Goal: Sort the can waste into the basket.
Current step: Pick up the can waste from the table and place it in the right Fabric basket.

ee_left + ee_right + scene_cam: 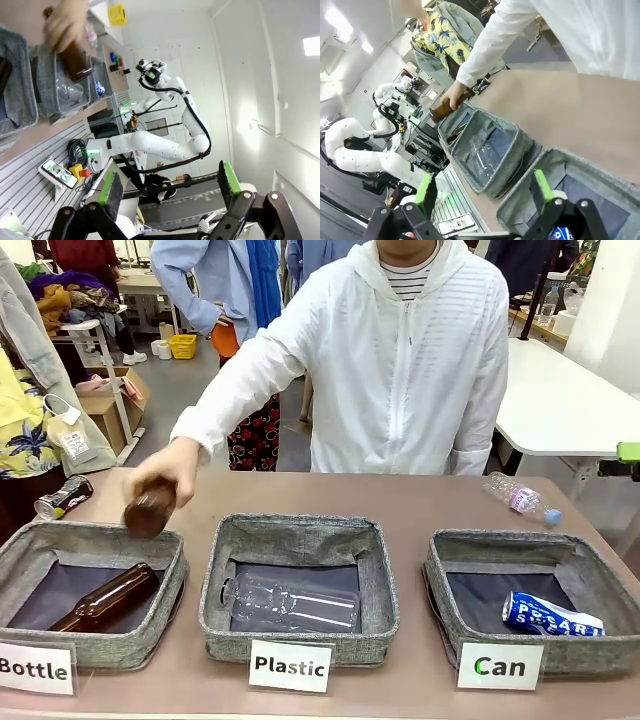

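Cans lie split across the table [420,495] in the front view: the blue can [551,614] is on its side inside the Can basket [436,592] at the robot's far right, while the black-and-silver can [62,497] rests on its side on the bare tabletop at the far left, just beyond the back left corner of the Bottle basket [90,533]. Its long axis runs roughly across the table, slightly skewed, with the rimmed end toward the left edge. A person's hand [172,467] holds a brown bottle [150,509] over the Bottle basket, close to that can. In the left wrist view, the left gripper [170,184] hangs unclenched with nothing between its green pads, aimed out at the room; the baskets sit off at the upper left with the person's hand above them. In the right wrist view, the right gripper [483,189] is likewise spread and empty, poised above the Can basket, with a patch of the blue can's print showing low behind the base of its right-hand finger; the black-and-silver can shows far off by the person's sleeve. Judging from this, the remaining can lies on the left arm's side and well apart from its basket, so the left arm is the nearer one, and jaws closing across the can's short axis would suit it, once the person's hand clears.
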Robot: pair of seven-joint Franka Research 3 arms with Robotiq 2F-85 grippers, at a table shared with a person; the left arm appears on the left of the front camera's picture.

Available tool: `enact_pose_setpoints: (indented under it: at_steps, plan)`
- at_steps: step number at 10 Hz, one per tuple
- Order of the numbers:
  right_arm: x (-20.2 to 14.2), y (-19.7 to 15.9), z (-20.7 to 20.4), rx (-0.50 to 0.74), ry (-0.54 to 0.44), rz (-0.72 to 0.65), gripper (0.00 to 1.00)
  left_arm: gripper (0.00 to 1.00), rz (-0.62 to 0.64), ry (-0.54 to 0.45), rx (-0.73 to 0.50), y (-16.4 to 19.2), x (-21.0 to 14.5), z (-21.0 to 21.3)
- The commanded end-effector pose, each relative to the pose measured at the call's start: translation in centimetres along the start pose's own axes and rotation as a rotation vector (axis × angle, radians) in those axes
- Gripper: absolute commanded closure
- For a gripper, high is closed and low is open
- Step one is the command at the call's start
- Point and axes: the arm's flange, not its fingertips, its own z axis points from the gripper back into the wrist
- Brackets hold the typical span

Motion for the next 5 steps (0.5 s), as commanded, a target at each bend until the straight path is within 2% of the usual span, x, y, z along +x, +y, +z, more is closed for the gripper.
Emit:
enact_pose_setpoints:
  at_steps: [1,2,4,5]
  plan:
    - [0.1,0.0,0.2,0.005,0.01,0.021,0.0,0.0,-0.083,-0.053,-0.084,-5.3,-1.7,4.6]
    - [0.1,0.0,0.2,0.005,0.01,0.021,0.0,0.0,-0.115,-0.076,-0.119,-7.3,-2.4,6.9]
    - [0.1,0.0,0.2,0.005,0.01,0.021,0.0,0.0,-0.167,-0.217,-0.109,-9.9,-4.3,10.7]
    - [0.1,0.0,0.2,0.005,0.01,0.021,0.0,0.0,-0.195,-0.231,-0.141,-10.6,-5.4,11.7]
